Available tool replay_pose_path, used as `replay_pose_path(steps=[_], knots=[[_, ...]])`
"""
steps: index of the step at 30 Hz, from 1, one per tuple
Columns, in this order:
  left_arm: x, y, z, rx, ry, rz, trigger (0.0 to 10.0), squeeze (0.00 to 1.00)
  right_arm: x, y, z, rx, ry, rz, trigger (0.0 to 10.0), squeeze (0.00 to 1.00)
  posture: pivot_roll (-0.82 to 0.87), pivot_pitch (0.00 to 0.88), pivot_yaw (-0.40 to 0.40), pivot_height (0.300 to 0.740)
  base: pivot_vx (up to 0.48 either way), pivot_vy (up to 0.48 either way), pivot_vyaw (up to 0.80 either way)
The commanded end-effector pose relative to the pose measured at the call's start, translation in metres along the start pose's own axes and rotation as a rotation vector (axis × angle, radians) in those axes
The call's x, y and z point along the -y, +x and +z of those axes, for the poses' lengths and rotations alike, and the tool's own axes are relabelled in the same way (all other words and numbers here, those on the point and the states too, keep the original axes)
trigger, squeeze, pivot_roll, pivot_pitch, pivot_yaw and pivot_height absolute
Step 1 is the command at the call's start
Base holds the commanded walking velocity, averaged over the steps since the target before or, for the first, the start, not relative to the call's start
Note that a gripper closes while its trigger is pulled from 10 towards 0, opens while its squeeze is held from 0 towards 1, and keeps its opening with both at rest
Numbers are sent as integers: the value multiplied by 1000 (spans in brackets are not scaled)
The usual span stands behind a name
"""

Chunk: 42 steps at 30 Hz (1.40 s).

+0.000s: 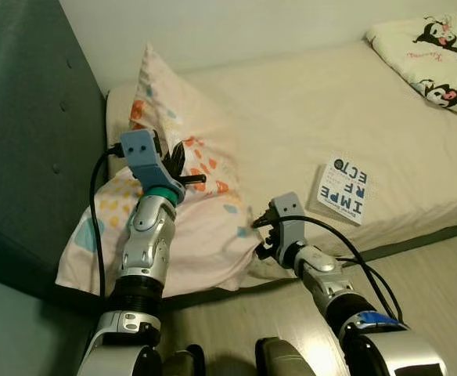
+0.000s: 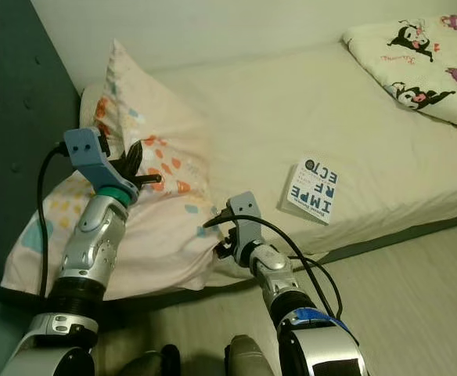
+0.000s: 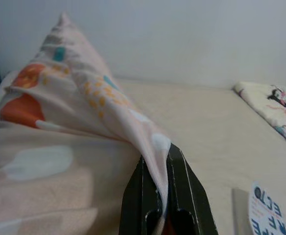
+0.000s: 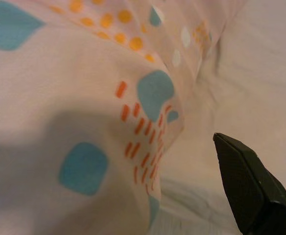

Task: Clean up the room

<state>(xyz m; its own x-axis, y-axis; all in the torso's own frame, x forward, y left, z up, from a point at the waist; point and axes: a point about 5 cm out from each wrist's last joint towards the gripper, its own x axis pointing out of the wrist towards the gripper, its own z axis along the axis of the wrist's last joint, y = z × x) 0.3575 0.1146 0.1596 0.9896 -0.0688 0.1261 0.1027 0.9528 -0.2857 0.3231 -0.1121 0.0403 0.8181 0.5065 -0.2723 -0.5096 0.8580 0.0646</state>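
**Pillow pinched at the bed's head corner**

Nearest, at the bed's (image 1: 416, 188) front edge: right gripper (image 1: 266, 235) sat low beside the pillow's (image 1: 205, 235) lower corner, close to the cloth but not seen touching it; cannot tell whether spread or pressed together (one black finger (image 4: 246, 188) in the wrist view).

Further in: left gripper (image 1: 188, 166) pressed together on a fold of the pillow's patterned cover, cloth pulled up into a peak between the fingers (image 3: 187, 196).

Judged soft, light and floppy; likely to sag and slide from a thin pinch. Better taken by a thick bunch near a corner, with the far corner supported too.

Beyond, mid-bed: a book (image 1: 343, 190). At the far corner: a cartoon-print pillow (image 1: 436, 55).
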Motion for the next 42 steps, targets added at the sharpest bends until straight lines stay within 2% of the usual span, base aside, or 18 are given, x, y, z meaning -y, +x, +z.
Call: replay_pose_path(steps=[1,7,13,22,28,29,34,36,37,39,40,42], knots=[[6,2,8,47,14,-23,10000,0,-7,5,10,53,-38,44,10000,0,-138,95,110,740,356,0,800],[7,2,7,44,13,-30,10000,0,-8,6,12,66,-15,50,10000,0,-140,98,111,740,351,0,800],[10,1,6,41,3,-42,10000,0,-3,5,13,67,-5,18,10000,0,-139,98,107,740,343,0,0],[17,-1,5,56,-33,-73,10000,0,-2,4,13,71,-2,25,10000,0,-137,99,103,740,0,0,0],[10,-3,-8,8,-14,-1,10000,0,-9,4,10,64,-19,69,10000,0,-143,104,103,740,0,0,0],[9,-4,-16,-18,-38,29,10000,0,-9,3,9,64,-26,71,10000,0,-150,120,110,740,0,0,0],[16,-4,-24,-45,-76,28,10000,0,-8,0,5,60,-40,60,10000,0,-156,134,114,740,0,0,0],[25,-3,-29,-67,-116,20,10000,0,-4,-4,1,47,-75,32,10000,0,-161,161,121,740,0,0,0],[25,-3,-29,-67,-116,20,10000,0,-4,-4,1,47,-75,32,10000,0,-161,161,121,740,0,0,0],[39,-2,-33,-84,-186,6,10000,0,7,-11,-3,29,-151,-29,10000,0,-175,205,129,740,0,0,0],[39,-2,-33,-84,-186,6,10000,0,7,-11,-3,29,-151,-29,10000,0,-175,205,129,740,0,0,0],[53,1,-32,-88,-255,-12,10000,0,25,-19,1,15,-280,-120,10000,0,-185,229,133,740,0,0,0]])
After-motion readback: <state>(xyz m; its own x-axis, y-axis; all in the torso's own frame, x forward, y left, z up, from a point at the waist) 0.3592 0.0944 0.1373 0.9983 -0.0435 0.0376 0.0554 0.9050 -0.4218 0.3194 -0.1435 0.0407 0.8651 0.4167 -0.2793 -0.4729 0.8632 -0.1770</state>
